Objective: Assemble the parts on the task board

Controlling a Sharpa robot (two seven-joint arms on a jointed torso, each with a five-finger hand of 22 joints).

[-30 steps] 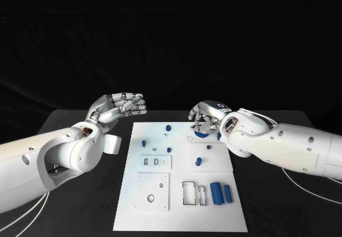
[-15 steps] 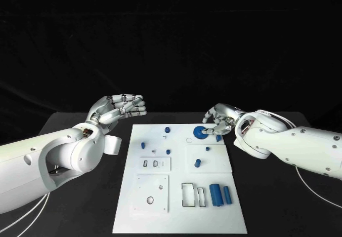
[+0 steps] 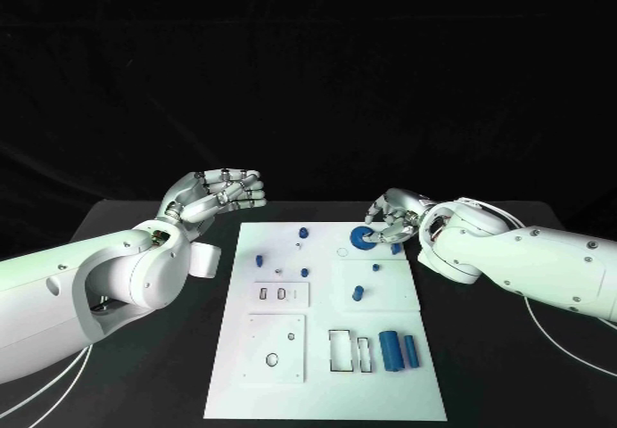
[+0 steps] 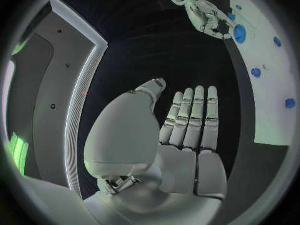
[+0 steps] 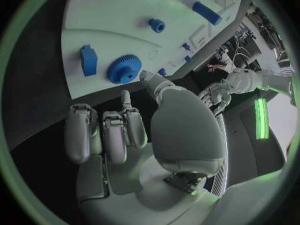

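Right hand (image 3: 392,220) at the board's (image 3: 328,392) far right corner, fingertips touching a blue gear (image 3: 363,237) lying on it; can't tell if it's gripped. Left hand (image 3: 216,195) off the board's far left corner, fingers together, empty.

Black table beneath a dark backdrop

A black table (image 3: 514,383) filled the lower half of the head view, its matte top running out to both side edges of the frame; behind it a black backdrop (image 3: 308,89) covered the whole upper half, and thin white cables lay on the table at the lower left (image 3: 52,385) and lower right (image 3: 555,344)
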